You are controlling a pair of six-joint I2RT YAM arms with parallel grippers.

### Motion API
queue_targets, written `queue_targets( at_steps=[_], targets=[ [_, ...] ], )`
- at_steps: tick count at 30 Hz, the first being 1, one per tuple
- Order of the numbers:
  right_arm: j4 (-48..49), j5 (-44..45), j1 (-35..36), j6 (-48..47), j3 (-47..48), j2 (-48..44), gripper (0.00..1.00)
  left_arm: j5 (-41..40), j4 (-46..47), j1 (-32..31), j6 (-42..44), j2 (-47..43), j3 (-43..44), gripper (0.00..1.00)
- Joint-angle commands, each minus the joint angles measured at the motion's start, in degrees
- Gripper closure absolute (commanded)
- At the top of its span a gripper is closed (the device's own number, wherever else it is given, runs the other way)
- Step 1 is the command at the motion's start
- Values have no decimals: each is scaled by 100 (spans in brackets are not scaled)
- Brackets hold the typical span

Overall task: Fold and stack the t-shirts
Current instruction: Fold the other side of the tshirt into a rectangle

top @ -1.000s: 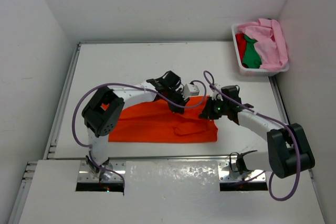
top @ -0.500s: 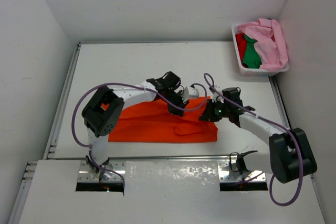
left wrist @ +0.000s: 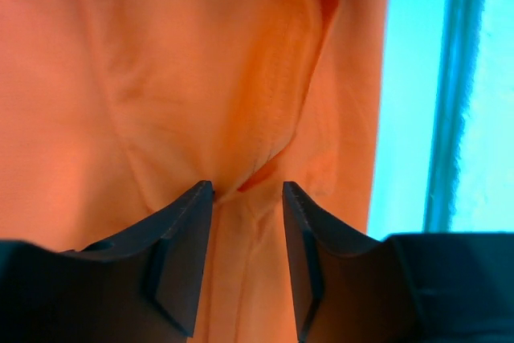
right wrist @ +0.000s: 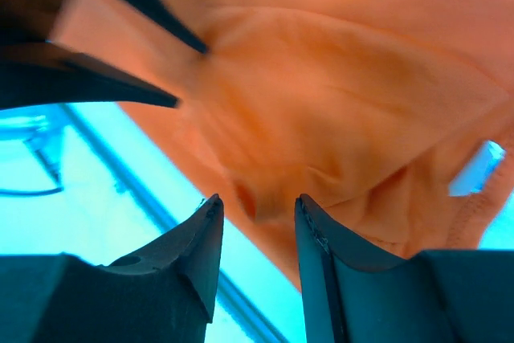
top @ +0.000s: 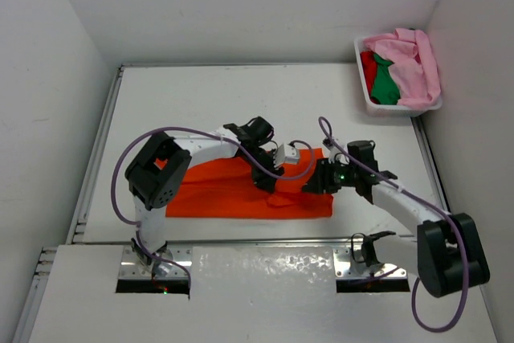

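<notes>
Orange t-shirt (top: 233,190): lies on the table (top: 201,102) as a wide, flattened band in front of both arm bases, its long side running left to right. A loose flap is raised near its right end. The pink t-shirt (top: 418,66), green t-shirt (top: 385,84) and red t-shirt (top: 367,62) are bundled in the basket (top: 371,104) at the far right corner, well apart from the work area.

Gripper state:
- The left gripper (left wrist: 247,190) is over the middle-right of the orange cloth. Its jaws are parted, with a puckered seam ridge running up from the gap. Nothing is clamped.
- The right gripper (right wrist: 257,202) is at the right end of the garment, near the edge. Its jaws are likewise parted, and the cloth is visible through the gap but not pinched.

Handling properties (judged):
- The fabric is light, thin and limp. It has no stiffness and will drape and sag from any point of hold.
- The layers slide over one another. A single-point lift is likely to drag the fold open.
- The cloth is not fragile. A firm pinch is acceptable.

Where to take hold (judged):
- Pinch at a hem or seam, where the doubled cloth gives the fingers more to bite.
- Use both grippers on the same edge, spaced apart, so that the edge stays straight while it is carried over.
- Catch every layer at the pinch point; a hold on the top layer alone will peel it off.
- Approach low and close on a raised wrinkle, because flat cloth offers the fingertips little purchase.
</notes>
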Motion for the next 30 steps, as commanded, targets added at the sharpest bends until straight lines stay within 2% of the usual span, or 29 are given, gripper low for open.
queue_targets(
  at_steps=[1, 4, 7, 9, 11, 13, 14, 15, 16, 18, 23, 27, 30],
  targets=[
    [295, -1002, -71, -237, -129, -558, 61, 489, -570, 5, 702, -307, 277, 61],
    [409, -1852, -89, -212, -138, -692, 61, 647, -1026, 5, 1141, -316, 417, 58],
    [462, -2138, -89, -106, -103, -815, 61, 788, -1684, 5, 1756, -325, 576, 56],
    [690, -1841, -89, 25, -94, -824, 61, 718, -1907, 23, 1969, -360, 655, 56],
    [865, -1182, -89, 122, -41, -710, 65, 691, -1916, 93, 1978, -448, 655, 56],
    [1541, -830, -89, 543, -85, -429, 73, 788, -1707, 312, 1847, -579, 603, 56],
    [2065, -550, -80, 884, -94, -219, 77, 762, -1279, 478, 1472, -676, 507, 56],
    [2279, -434, -71, 1035, -77, -104, 77, 666, -962, 541, 1207, -677, 427, 56],
    [2395, -302, -62, 1159, -42, 10, 83, 300, -680, 594, 621, -746, 296, 56],
    [2475, 67, -10, 1309, 37, 397, 88, -45, -161, 638, 248, -747, 233, 56],
    [1931, 857, 219, 1099, -120, 749, 97, -249, -18, 909, -149, -834, 40, 56],
    [1107, 1885, 219, 704, -156, 828, 99, -634, 70, 1358, -193, -1176, -302, 56],
    [674, 2028, 228, 352, 169, 960, 99, -890, 53, 1841, -264, -1326, -470, 56]
  ],
)
